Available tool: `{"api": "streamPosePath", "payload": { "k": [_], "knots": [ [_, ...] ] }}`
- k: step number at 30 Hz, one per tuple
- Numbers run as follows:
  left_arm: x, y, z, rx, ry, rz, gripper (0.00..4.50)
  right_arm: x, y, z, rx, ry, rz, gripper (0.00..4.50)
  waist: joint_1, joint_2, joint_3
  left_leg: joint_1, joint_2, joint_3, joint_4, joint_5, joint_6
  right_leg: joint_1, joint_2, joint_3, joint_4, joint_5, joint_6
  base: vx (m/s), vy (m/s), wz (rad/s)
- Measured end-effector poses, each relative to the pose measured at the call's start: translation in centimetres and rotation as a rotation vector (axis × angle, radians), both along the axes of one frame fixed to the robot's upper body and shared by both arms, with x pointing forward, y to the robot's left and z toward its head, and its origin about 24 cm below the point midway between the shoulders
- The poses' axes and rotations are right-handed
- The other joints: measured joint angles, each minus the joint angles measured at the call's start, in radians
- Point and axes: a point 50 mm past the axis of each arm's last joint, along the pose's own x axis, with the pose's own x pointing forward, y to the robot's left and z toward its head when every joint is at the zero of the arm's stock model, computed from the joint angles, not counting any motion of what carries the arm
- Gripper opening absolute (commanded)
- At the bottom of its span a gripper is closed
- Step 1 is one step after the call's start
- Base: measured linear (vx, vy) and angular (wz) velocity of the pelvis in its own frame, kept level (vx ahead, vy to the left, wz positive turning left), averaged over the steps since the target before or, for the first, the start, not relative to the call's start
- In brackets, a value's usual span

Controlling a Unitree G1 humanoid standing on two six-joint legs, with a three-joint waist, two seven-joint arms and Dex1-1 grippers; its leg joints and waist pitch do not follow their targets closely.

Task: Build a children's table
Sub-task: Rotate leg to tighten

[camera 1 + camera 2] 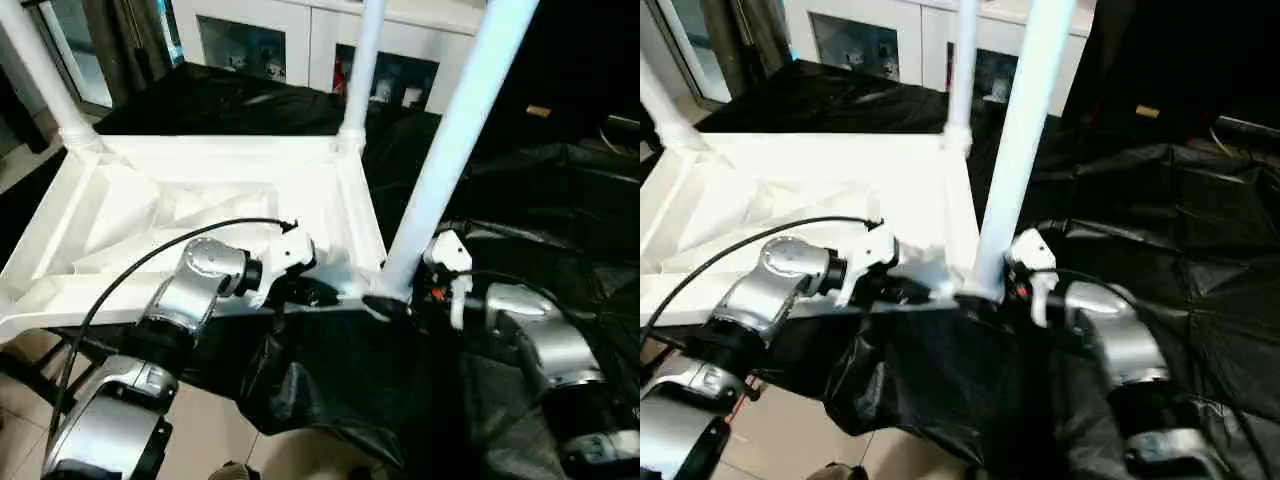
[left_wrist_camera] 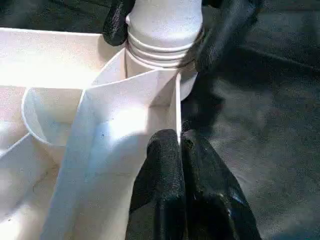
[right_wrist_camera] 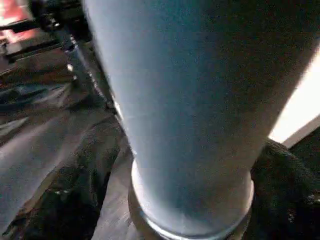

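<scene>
The white tabletop [image 1: 150, 200] lies upside down on black cloth, ribbed underside up. Three white legs stand in its corner sockets: far left [image 1: 40, 75], far right [image 1: 362, 70] and near right [image 1: 450, 140]. My left gripper [image 1: 305, 293] is shut on the thin rim wall [image 2: 170, 100] of the tabletop, close to the near right socket. My right gripper [image 1: 385, 303] is open, with one black finger [image 2: 225, 30] on each side of the near right leg's ringed base [image 2: 162, 42]. In the right wrist view that leg [image 3: 190, 100] stands between the fingers.
A white glass-fronted cabinet [image 1: 300, 40] stands behind the work. Crumpled black cloth [image 1: 540, 200] covers the surface to the right and hangs over the front edge. Tiled floor [image 1: 200, 430] shows below. A black cable [image 1: 130, 275] arcs over my left forearm.
</scene>
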Motion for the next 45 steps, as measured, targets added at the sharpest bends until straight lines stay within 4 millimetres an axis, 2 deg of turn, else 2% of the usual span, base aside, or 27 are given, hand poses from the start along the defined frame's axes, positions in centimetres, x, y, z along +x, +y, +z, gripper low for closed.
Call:
{"api": "streamPosePath", "payload": {
  "k": [7,12,17,21,25,29,30,31,33,37,42,45],
  "knots": [
    [-0.3,0.3,0.0,0.004,0.026,-0.039,0.00,-0.4,-0.2,0.0,0.015,0.047,0.037,2.88,0.013,0.000,0.000,0.000,0.001,0.000,0.001,0.000,0.000,0.000,0.000,0.000,0.001,0.000,0.000,0.000,0.000,0.00],
    [-0.2,0.3,-0.1,0.005,0.024,-0.030,0.00,-0.5,-0.1,-0.1,0.023,0.053,0.020,2.72,0.016,0.000,0.000,0.000,0.001,0.000,0.002,0.000,0.000,0.000,0.000,0.000,0.001,0.000,0.000,0.000,0.000,0.00],
    [0.5,-0.1,-0.4,-0.015,0.004,0.089,0.00,0.2,0.8,-0.8,0.061,0.002,-0.195,2.70,0.010,0.001,-0.001,0.003,0.000,0.000,0.002,0.000,-0.001,0.002,0.000,0.000,0.001,0.002,-0.003,0.000,0.000,0.00],
    [1.3,-1.7,-0.6,-0.023,-0.024,0.188,0.00,1.3,1.4,-1.3,0.067,-0.033,-0.430,2.68,0.000,0.002,-0.001,0.004,-0.001,0.000,0.003,0.000,-0.001,0.004,0.000,0.001,-0.001,0.001,-0.001,0.000,0.000,0.00],
    [1.8,-2.9,-1.1,-0.037,-0.033,0.285,0.00,2.2,2.3,-1.7,0.073,-0.045,-0.643,2.67,-0.006,0.013,-0.007,0.004,-0.002,0.000,0.003,0.000,0.000,0.006,-0.001,0.001,-0.002,0.000,0.000,0.000,0.000,0.00],
    [2.0,-4.1,-1.3,-0.045,-0.042,0.339,0.00,2.8,2.9,-1.8,0.073,-0.055,-0.798,2.67,-0.006,0.017,-0.010,0.004,-0.002,-0.001,0.002,0.000,0.000,0.006,-0.001,0.001,-0.002,0.000,0.000,0.000,0.000,0.00],
    [2.0,-4.2,-1.3,-0.046,-0.044,0.341,0.00,2.8,2.9,-1.8,0.074,-0.059,-0.805,2.67,-0.006,0.018,-0.011,0.004,-0.002,-0.001,0.002,0.000,0.000,0.006,-0.001,0.001,-0.002,0.000,0.001,0.000,0.000,0.00],
    [2.0,-4.2,-1.3,-0.046,-0.044,0.342,0.00,2.8,2.9,-1.9,0.077,-0.064,-0.806,3.37,-0.006,0.018,-0.011,0.004,-0.002,-0.001,0.002,0.000,0.000,0.006,-0.001,0.001,-0.002,0.000,0.001,0.000,0.000,0.00],
    [2.0,-4.2,-1.2,-0.047,-0.046,0.339,0.00,2.8,3.0,-1.9,0.080,-0.065,-0.802,3.37,-0.006,0.018,-0.011,0.003,-0.002,-0.001,0.002,0.000,0.000,0.006,-0.001,0.001,-0.002,0.000,0.001,0.000,0.000,0.00],
    [1.7,-4.1,-1.2,-0.048,-0.043,0.306,0.00,2.6,2.4,-1.7,0.082,-0.065,-0.711,3.88,-0.006,0.018,-0.011,0.002,-0.002,-0.001,0.002,0.000,0.000,0.005,-0.001,0.001,-0.002,0.002,-0.001,0.000,0.000,0.00],
    [1.4,-2.9,-0.9,-0.046,-0.035,0.252,0.00,1.8,1.3,-1.2,0.082,-0.046,-0.514,3.88,-0.005,0.018,-0.011,0.001,0.000,-0.001,0.002,0.000,0.000,0.003,0.000,-0.001,0.000,0.003,-0.001,0.000,0.000,0.00],
    [0.8,-2.3,-0.8,-0.038,-0.016,0.162,0.00,0.9,0.5,-0.9,0.075,-0.023,-0.355,3.88,0.001,0.018,-0.011,0.000,0.001,-0.001,0.001,0.003,0.005,0.003,0.000,-0.001,-0.001,0.001,0.001,0.000,0.000,0.00]
  ]
}}
